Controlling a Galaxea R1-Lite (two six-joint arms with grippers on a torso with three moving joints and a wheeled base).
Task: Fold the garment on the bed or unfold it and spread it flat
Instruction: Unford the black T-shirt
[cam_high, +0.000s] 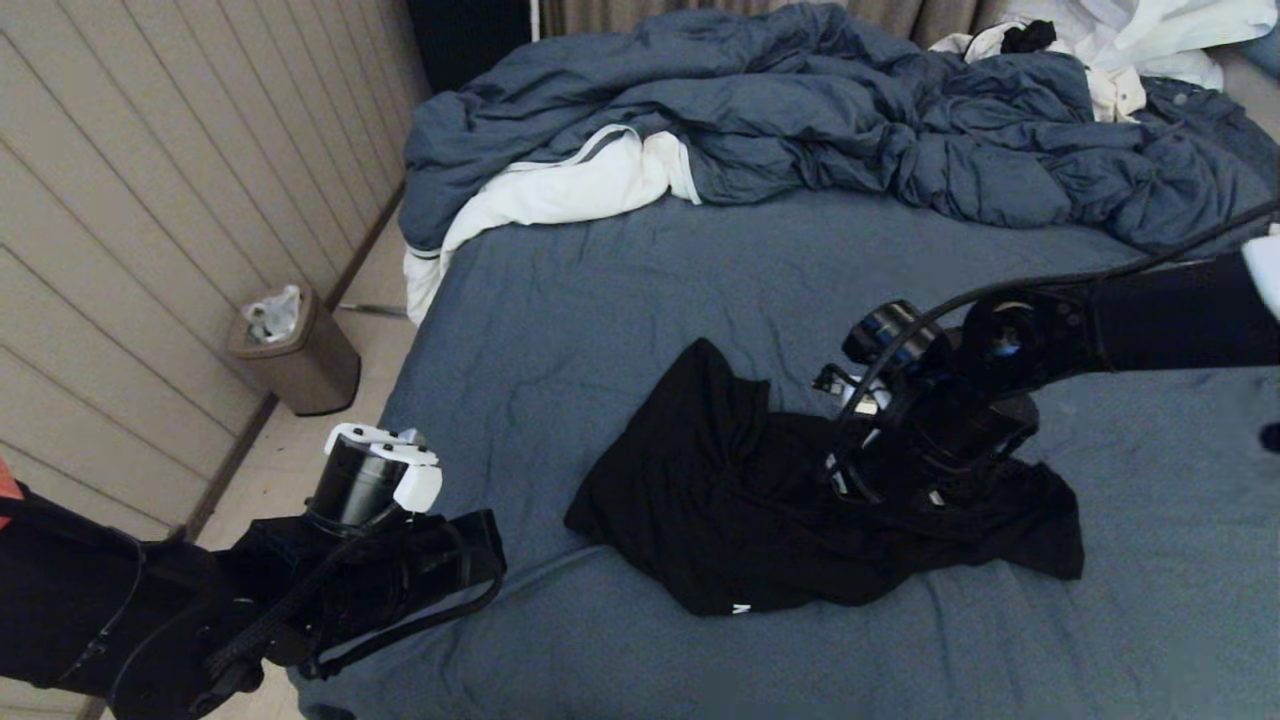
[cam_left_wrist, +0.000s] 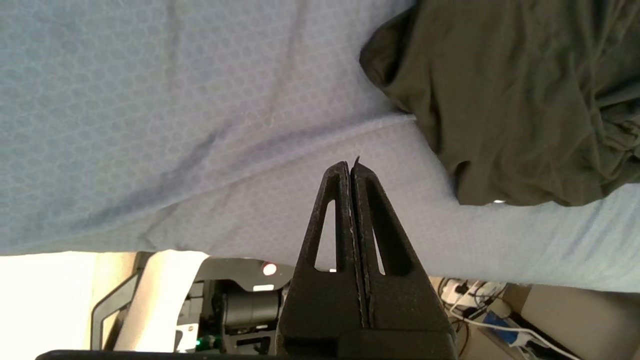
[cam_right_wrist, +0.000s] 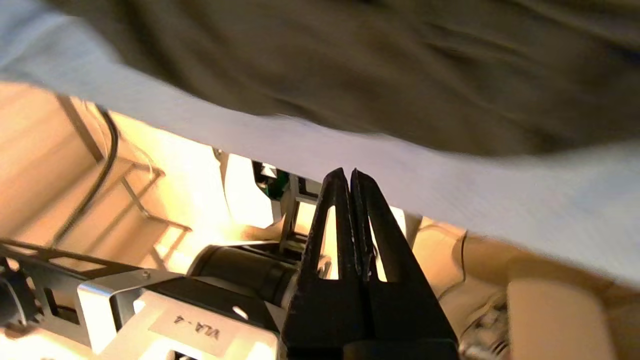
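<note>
**Crumpled Shirt Awaits Spreading**

Right pincer (cam_right_wrist: 350, 172), jaws together and empty, hovers over the black soft-knit T-shirt (cam_high: 800, 510), bunched at six o'clock on the slate-blue bed (cam_high: 620, 290). Left pincer (cam_left_wrist: 351, 165), also closed, waits at eight o'clock. Best: pinch a hem corner, pull outward.

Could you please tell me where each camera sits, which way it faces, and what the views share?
Head: high on the robot, looking down at the bed and garment; both arms show.
Left wrist: behind the shut left claw, facing sheet and garment.
Right wrist: behind the shut right claw, facing the bed edge and garment.
All three share the garment.
</note>
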